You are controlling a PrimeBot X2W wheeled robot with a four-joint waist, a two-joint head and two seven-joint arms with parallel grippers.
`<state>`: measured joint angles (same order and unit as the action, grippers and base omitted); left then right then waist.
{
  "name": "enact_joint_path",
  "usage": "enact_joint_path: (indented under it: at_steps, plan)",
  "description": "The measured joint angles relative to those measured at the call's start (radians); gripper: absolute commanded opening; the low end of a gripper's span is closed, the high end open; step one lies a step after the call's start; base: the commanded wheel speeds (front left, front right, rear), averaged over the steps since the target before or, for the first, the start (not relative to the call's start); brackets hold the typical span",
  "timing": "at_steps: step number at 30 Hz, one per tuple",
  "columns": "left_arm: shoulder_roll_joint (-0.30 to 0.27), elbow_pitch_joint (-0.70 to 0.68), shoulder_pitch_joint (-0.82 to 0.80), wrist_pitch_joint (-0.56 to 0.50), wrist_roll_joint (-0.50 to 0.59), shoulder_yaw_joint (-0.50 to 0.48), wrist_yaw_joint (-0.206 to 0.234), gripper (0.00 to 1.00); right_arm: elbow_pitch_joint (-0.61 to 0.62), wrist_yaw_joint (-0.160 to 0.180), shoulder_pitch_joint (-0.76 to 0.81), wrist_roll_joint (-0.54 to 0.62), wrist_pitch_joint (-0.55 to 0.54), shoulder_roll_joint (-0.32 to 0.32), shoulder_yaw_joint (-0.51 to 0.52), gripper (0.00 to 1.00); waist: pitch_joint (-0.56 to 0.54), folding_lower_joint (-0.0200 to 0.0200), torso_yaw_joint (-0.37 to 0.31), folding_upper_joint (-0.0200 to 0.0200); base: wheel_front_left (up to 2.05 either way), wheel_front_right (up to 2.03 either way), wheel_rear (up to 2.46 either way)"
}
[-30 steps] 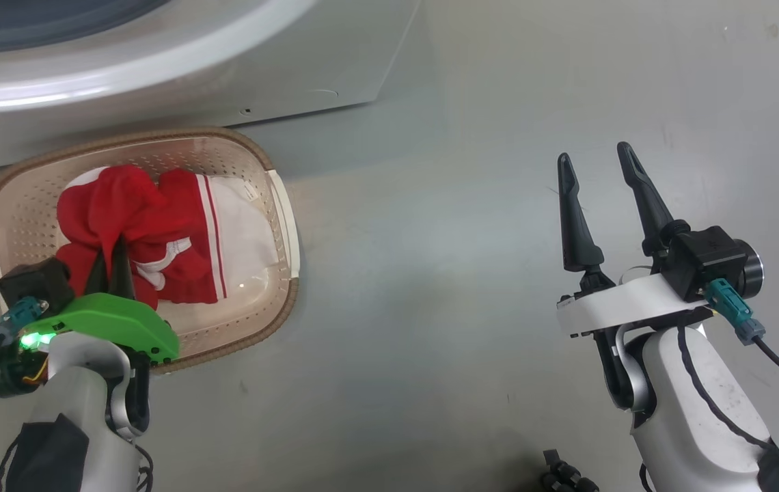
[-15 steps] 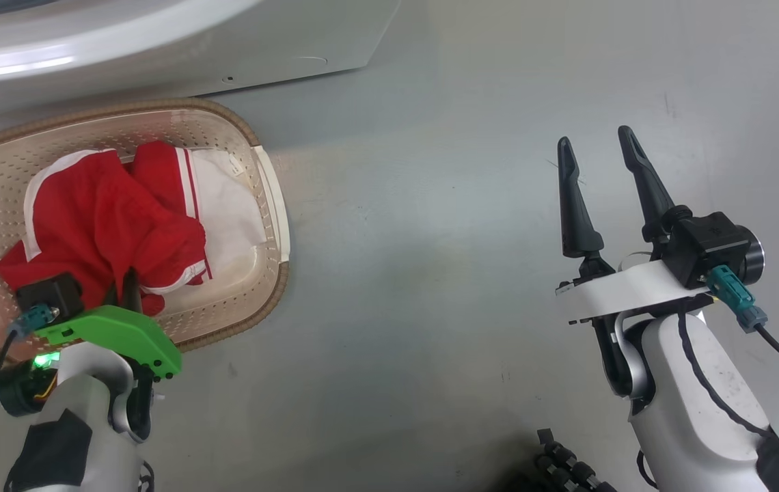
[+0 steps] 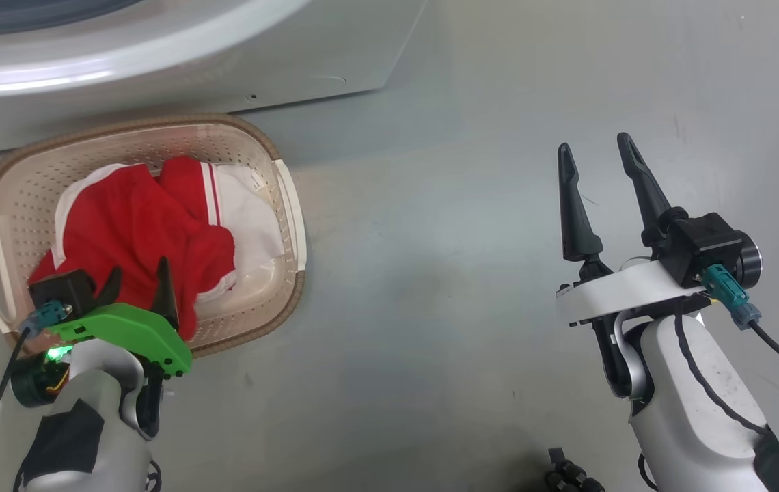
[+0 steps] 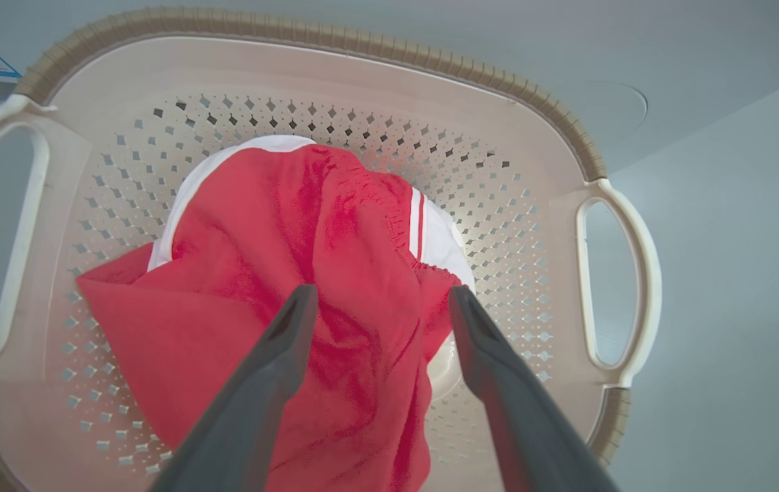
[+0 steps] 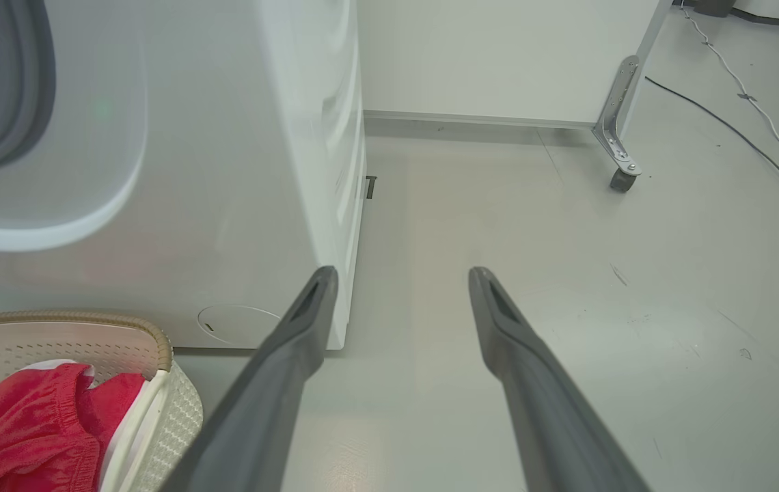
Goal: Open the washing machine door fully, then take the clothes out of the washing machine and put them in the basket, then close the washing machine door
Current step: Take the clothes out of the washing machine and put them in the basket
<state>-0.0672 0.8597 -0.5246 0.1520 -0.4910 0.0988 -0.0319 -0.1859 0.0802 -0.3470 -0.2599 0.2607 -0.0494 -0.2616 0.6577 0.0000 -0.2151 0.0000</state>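
Left wrist view: left gripper [image 4: 383, 294] spread wide, holding nothing; clothes [image 4: 260, 260] between fingers look soft, light; you'd pinch bunched fold.

Soft fabric clothes [image 4: 280, 273], matt perforated plastic basket [image 4: 335, 75]

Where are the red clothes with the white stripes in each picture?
Head view: middle left, the soft red fabric clothes with white stripes lie in the cream perforated plastic basket with a brown braided rim.
Left wrist view: clothes in the centre, behind the open left gripper.
Right wrist view: clothes at the bottom left corner, cut off.
Shared landmark: that basket's braided rim around the clothes.
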Motion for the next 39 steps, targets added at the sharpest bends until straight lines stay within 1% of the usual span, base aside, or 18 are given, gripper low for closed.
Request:
enact_joint_path:
  at_steps: [5, 9, 15, 23, 26, 30, 36, 39]
  plan:
    - [0.009, 0.013, -0.009, 0.049, 0.023, 0.024, -0.025, 1.00, -0.017, 0.000, 0.000, 0.000, 0.000, 0.000, 0.004, 1.00, -0.042, 0.0001, 0.020, 0.0000, 0.00, 0.00, 0.00]
    - [0.014, 0.014, -0.009, 0.078, 0.045, 0.042, -0.030, 1.00, -0.034, -0.007, 0.002, 0.001, 0.000, 0.000, 0.010, 1.00, -0.076, 0.0001, 0.038, 0.0000, 0.00, 0.00, 0.00]
    - [0.016, -0.015, -0.009, 0.097, 0.064, 0.062, -0.043, 1.00, -0.061, -0.007, 0.015, 0.009, 0.000, 0.000, 0.027, 1.00, -0.137, 0.0001, 0.070, 0.0000, 0.00, 0.00, 0.00]
    - [0.018, -0.093, 0.003, 0.100, 0.107, 0.071, -0.044, 1.00, -0.093, -0.009, 0.068, 0.009, 0.000, 0.000, 0.044, 1.00, -0.231, 0.0001, 0.114, 0.0000, 0.00, 0.00, 0.00]
    - [0.017, -0.153, 0.028, 0.100, 0.116, 0.065, -0.044, 1.00, -0.104, -0.018, 0.081, 0.014, 0.000, -0.001, 0.046, 1.00, -0.269, 0.0001, 0.129, 0.0000, 0.00, 0.00, 0.00]
    - [0.014, -0.224, 0.063, 0.100, 0.145, 0.063, -0.044, 1.00, -0.120, -0.017, 0.105, 0.016, 0.000, -0.003, 0.052, 1.00, -0.321, 0.0001, 0.147, 0.0000, 0.00, 0.00, 0.00]
    - [0.012, -0.303, 0.131, 0.100, 0.168, 0.064, -0.044, 1.00, -0.140, -0.018, 0.155, 0.016, 0.000, -0.009, 0.062, 1.00, -0.401, 0.0000, 0.169, 0.0000, 0.00, 0.00, 0.00]
    - [0.012, -0.339, 0.164, 0.100, 0.176, 0.065, -0.044, 1.00, -0.146, -0.026, 0.179, 0.016, 0.000, -0.010, 0.064, 1.00, -0.440, 0.0000, 0.180, 0.0000, 0.00, 0.00, 0.00]
